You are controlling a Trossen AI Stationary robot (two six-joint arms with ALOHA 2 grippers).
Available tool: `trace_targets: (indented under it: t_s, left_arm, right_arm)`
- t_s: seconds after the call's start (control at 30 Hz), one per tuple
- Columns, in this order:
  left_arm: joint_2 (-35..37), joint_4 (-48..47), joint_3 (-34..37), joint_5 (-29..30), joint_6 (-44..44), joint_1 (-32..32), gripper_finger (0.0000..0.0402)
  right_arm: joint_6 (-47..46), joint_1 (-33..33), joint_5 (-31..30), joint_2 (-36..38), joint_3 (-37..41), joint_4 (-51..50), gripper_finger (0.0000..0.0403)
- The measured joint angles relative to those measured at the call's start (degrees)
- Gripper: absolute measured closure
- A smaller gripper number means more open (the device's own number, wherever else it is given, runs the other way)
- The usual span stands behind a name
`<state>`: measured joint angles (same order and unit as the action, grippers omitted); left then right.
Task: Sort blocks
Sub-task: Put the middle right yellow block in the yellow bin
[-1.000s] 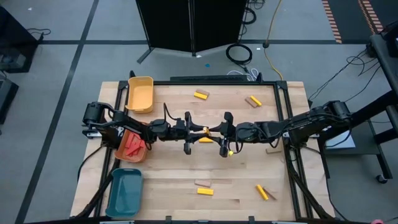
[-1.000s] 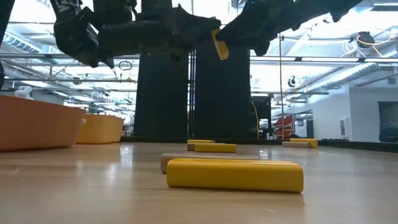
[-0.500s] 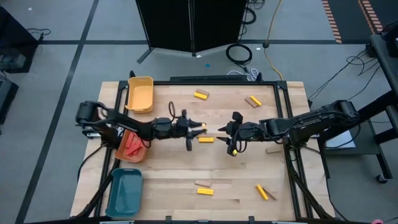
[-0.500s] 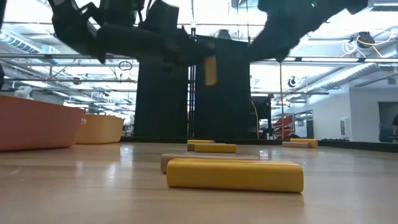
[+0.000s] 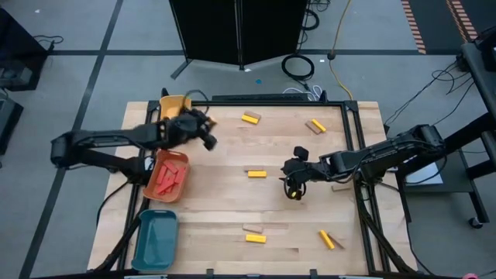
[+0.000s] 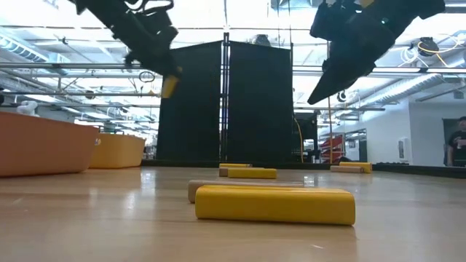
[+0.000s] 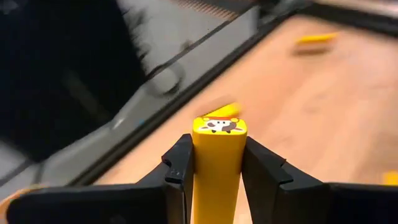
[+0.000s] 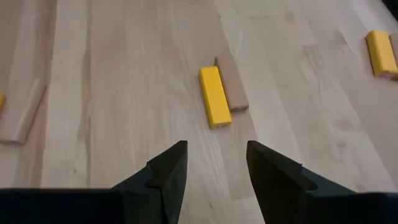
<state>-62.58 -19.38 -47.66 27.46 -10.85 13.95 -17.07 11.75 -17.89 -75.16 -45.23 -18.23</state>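
While I read the bench from its front edge backward, the first things I meet are a yellow block (image 5: 255,239) lying flat just behind that edge, touching a tan block (image 5: 253,229), and another yellow block (image 5: 327,239) lying at a slant toward the front right corner. The teal tray (image 5: 155,239) sits at the front left corner.

Moving back, the orange tray (image 5: 167,175) on the left edge has red blocks (image 5: 165,180) piled in it. A single yellow block (image 5: 256,173) lies near the middle of the bench. To its right I see the right gripper (image 5: 294,186) hanging above the wood with its fingers (image 8: 166,171) parted and nothing between them; the right wrist view looks past them at a yellow and a tan block lying side by side.

Farther back, the left gripper (image 5: 208,132) is raised near the back left corner, just beside the yellow tray (image 5: 167,109). Its fingers (image 7: 180,168) are pinched on a yellow block (image 7: 217,168), which stands up between them with a small picture on its end.

Along the back edge lie a yellow and tan pair (image 5: 250,118) and another such pair (image 5: 315,125), well apart.
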Motion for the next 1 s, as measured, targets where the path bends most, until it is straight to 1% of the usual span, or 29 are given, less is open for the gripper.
trace_targets:
  t_s: [0.07,0.17,0.23,0.33,0.47,0.67,0.8,1.0]
  left_arm:
    - [1.04,-9.94,-2.46,0.00,-2.70,3.54,0.0313]
    - [1.31,-20.15,-5.39,0.06,-5.69,9.03,0.0313]
    - [1.34,-25.18,-6.06,0.06,-6.55,12.83,0.0313]
    - [1.11,-29.48,-6.12,-0.26,-6.82,18.42,0.0313]
    - [-0.59,-31.37,-6.12,-1.33,-5.76,24.98,0.0313]
    - [-5.78,-31.12,-6.14,-9.03,-3.37,32.51,0.0313]
    - [-9.85,-30.78,-6.14,-9.35,-2.07,35.12,0.0313]
    - [-13.17,-30.82,-6.14,-8.93,-1.11,35.87,0.0305]
  right_arm:
    - [-0.32,0.00,0.00,0.00,0.00,-0.25,0.0243]
    - [-0.58,0.00,0.02,0.00,0.00,-0.16,0.0243]
    - [-1.44,0.00,0.05,0.00,0.00,-0.10,0.0243]
    - [-2.01,0.00,0.16,0.00,0.00,-0.09,0.0243]
    - [-2.42,0.00,0.14,0.00,0.00,0.04,0.0243]
    - [-3.29,0.00,0.00,0.00,0.00,0.10,0.0243]
    - [-3.29,0.00,0.00,0.00,0.00,0.10,0.0243]
    - [-3.31,0.00,0.02,0.00,0.00,0.10,0.0243]
